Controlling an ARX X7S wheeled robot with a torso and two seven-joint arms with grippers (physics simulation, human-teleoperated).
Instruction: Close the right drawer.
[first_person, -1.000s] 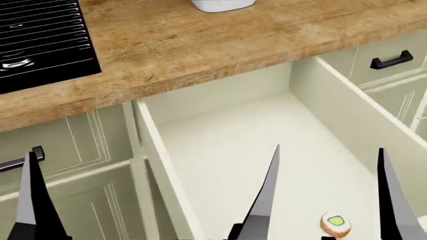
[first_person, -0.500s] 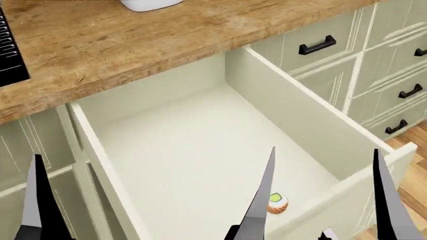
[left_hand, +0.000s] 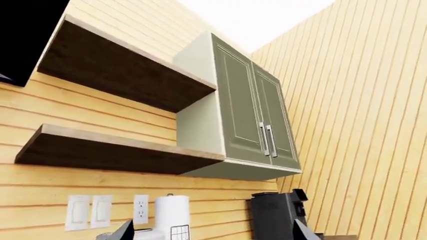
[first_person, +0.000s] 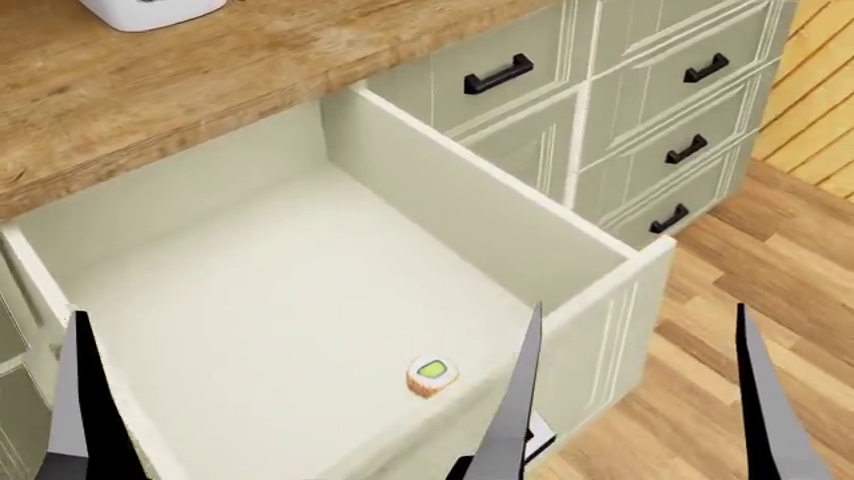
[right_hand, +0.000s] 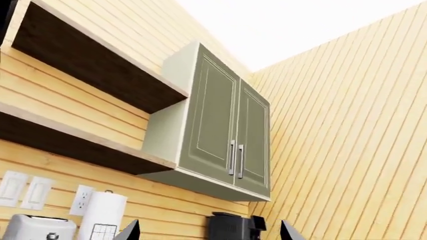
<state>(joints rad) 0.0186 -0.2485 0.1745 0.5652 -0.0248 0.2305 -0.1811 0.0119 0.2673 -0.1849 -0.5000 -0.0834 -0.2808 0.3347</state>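
Right drawer wide open, both arms not yet on it.

Under the wooden counter (first_person: 267, 70) the right drawer (first_person: 587, 300) stands pulled fully out, its off-white box bare but for a small sushi roll (first_person: 431, 375) near the front. This looks like the approach step: neither claw touches anything. The right claw (first_person: 638, 390) is spread wide and empty above the drawer's front corner; of the left claw (first_person: 83, 400) one finger shows, so I cannot tell its opening. Next, a claw must get in front of the panel and push it inward.
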